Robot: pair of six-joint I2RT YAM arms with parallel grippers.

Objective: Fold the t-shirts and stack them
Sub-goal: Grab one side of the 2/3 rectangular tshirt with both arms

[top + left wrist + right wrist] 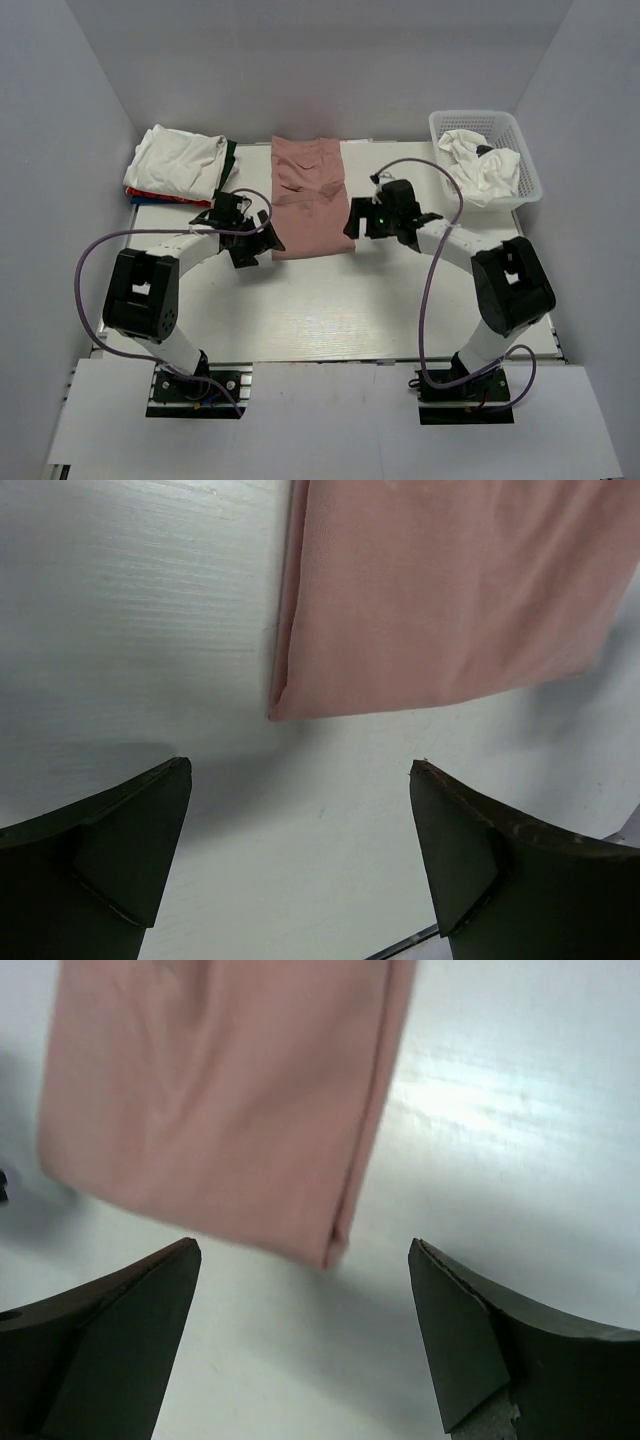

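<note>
Pink cloth of the half-folded t-shirt [309, 195] is being flanked by the left gripper [250, 240] and right gripper [360, 220], fingers [120, 850] wide apart and empty; the corners just ahead are probably being lined up for pinching next.

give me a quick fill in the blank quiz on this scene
1. The long folded shirt is ___.
2. The crumpled shirt in the basket is ___.
3. The stack has a ___ top layer.
4. The left hand and right hand are both ___.
Missing words: pink; white; white; open.
</note>
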